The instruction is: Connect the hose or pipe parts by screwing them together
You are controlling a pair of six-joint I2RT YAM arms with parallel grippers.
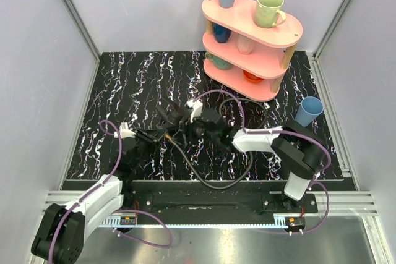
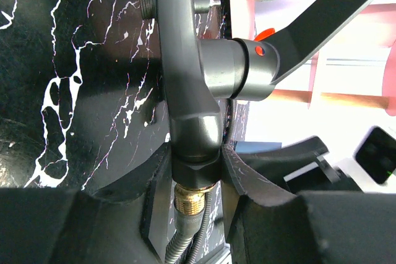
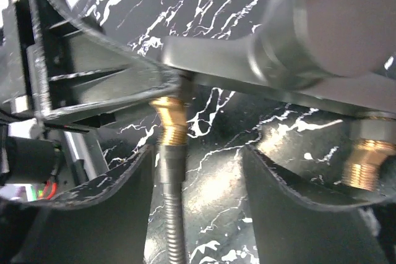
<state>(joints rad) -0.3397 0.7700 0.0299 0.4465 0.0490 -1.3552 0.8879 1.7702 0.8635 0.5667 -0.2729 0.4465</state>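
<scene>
**Left clamped on tap, right released around hose**

- Landmark: pink shelf (image 1: 247,13) at the back right of the mat (image 1: 124,85).
- Tap (image 2: 192,78): dark grey body out in front of the shelf and to its left, mid-mat. The lever (image 2: 334,17) sticks out to the side, with a red dot (image 2: 258,51) at its hub.
- Left gripper (image 2: 195,165): clenched on the tap's lower collar, one finger pressed on each side. It comes in from the side far from the shelf.
- Fitting (image 3: 170,115): brass, butted up against the underside of the tap. I can't tell how far it is threaded in.
- Hose (image 3: 173,214): ribbed, runs straight off the fitting. In the top view it loops across the mat in front of the shelf, toward the arm bases.
- Right gripper (image 3: 198,153): released, fingers spread to either side of the hose just below the fitting. There is a clear gap on one side. The other finger is close to the hose, and contact is unclear. It sits on the shelf side of the tap.
- Second brass fitting (image 3: 365,162): hangs from the tap further along, apart from the first, with nothing on it.
- Blue cup (image 1: 309,110): on the mat just in front of the shelf's right end, well apart from the tap.
</scene>
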